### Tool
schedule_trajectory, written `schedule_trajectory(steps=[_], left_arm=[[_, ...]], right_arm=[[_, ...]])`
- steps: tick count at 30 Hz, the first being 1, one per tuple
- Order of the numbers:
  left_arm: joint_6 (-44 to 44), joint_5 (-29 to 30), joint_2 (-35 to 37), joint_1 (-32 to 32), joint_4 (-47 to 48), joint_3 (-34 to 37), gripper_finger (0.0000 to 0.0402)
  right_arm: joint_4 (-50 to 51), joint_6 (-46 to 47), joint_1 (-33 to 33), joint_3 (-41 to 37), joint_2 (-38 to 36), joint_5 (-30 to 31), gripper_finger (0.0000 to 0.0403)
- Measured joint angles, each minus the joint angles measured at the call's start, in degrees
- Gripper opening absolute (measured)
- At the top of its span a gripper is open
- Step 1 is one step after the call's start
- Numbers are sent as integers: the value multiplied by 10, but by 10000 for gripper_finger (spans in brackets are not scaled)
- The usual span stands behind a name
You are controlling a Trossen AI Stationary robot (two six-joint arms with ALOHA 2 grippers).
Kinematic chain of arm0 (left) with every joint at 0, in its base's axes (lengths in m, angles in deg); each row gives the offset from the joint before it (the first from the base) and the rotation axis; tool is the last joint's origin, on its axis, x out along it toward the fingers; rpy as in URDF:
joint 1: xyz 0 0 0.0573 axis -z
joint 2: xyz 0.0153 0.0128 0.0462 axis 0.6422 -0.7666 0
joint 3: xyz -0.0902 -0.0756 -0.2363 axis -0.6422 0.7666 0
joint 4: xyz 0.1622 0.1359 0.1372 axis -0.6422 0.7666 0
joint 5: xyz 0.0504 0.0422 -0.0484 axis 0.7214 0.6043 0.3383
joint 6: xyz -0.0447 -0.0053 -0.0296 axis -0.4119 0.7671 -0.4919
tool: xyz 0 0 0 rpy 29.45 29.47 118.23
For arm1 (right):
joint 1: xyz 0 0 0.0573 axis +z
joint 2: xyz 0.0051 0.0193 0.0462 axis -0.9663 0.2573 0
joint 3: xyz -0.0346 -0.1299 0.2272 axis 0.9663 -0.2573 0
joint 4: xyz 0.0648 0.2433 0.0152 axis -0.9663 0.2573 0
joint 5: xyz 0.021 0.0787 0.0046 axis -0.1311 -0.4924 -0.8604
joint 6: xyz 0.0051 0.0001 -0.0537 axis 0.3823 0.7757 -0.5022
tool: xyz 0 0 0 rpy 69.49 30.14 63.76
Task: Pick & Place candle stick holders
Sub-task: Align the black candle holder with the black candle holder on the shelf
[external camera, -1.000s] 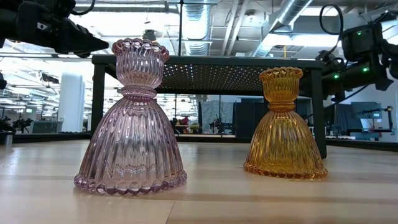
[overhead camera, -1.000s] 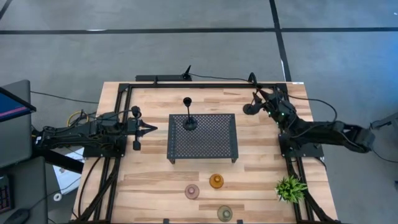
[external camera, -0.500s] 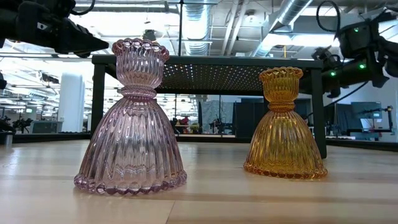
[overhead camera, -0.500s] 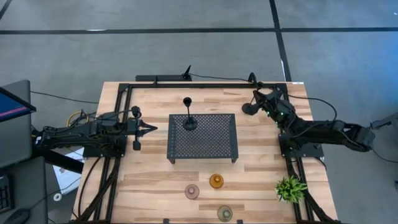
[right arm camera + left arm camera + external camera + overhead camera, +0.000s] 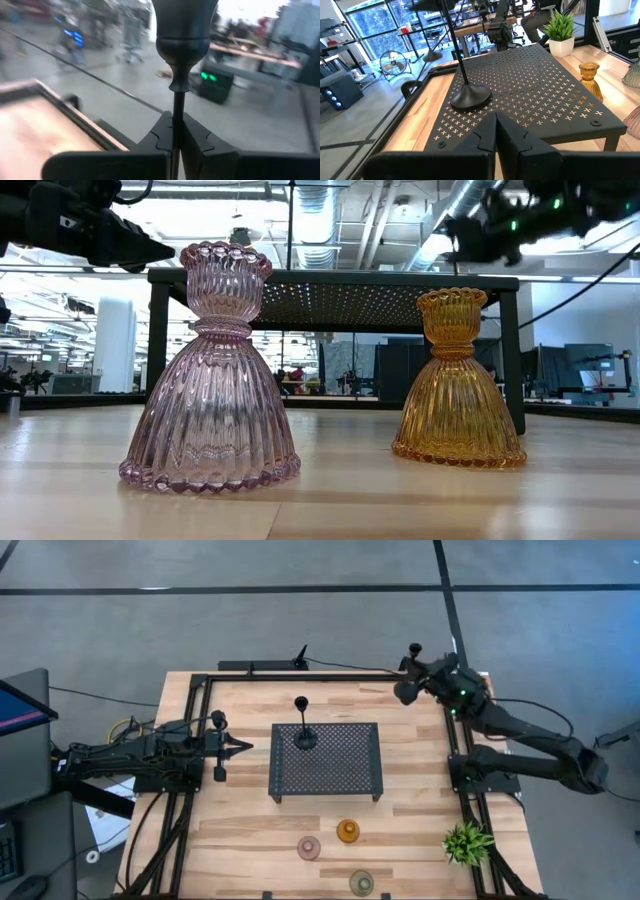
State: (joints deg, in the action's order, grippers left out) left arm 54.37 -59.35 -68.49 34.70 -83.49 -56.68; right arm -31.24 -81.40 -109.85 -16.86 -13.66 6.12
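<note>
My right gripper point(image 5: 411, 666) is shut on a slim black stemmed holder point(image 5: 186, 35) above the table's far right corner. Its round base point(image 5: 404, 692) and cup top point(image 5: 413, 648) show in the high view. A second black stemmed holder point(image 5: 304, 732) stands by its round base on the black perforated tray point(image 5: 340, 775). The pink point(image 5: 309, 848), amber point(image 5: 347, 831) and green point(image 5: 361, 883) glass holders stand on the table near its front edge. My left gripper point(image 5: 243, 747) is shut and empty, left of the tray, pointing at it. My right gripper pinches the holder's thin stem point(image 5: 176, 107) between its two fingers, a little below the cup top point(image 5: 186, 30). The fingers come from the table's right side and lie across the stem. The holder is lifted clear of the table; the fingers hide the lower stem in the wrist view.
A small green plant point(image 5: 467, 840) in a white pot stands at the near right. The pink point(image 5: 210, 370) and amber point(image 5: 458, 380) holders fill the low view in front of the tray point(image 5: 330, 280). Black frame rails run along the table's left, right and far edges.
My right gripper has gone up and toward the table's far edge with the black stemmed holder, which has come clear of the table. It stays shut on the stem. My left arm has kept still.
</note>
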Motion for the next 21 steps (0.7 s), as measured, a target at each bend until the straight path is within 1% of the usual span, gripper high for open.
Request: schedule_trajectory(steps=[5, 7, 14, 21], left_arm=[[0, 0, 0, 0, 0, 0, 8], [0, 0, 0, 0, 0, 0, 8], [0, 0, 0, 0, 0, 0, 6], [0, 0, 0, 0, 0, 0, 6]], right_arm=[[6, 30, 48, 41, -4, -79, 1], [6, 45, 74, 47, -1, -99, 1], [-47, 56, 181, 49, 43, -102, 1], [-95, 64, 239, 49, 96, -102, 0]])
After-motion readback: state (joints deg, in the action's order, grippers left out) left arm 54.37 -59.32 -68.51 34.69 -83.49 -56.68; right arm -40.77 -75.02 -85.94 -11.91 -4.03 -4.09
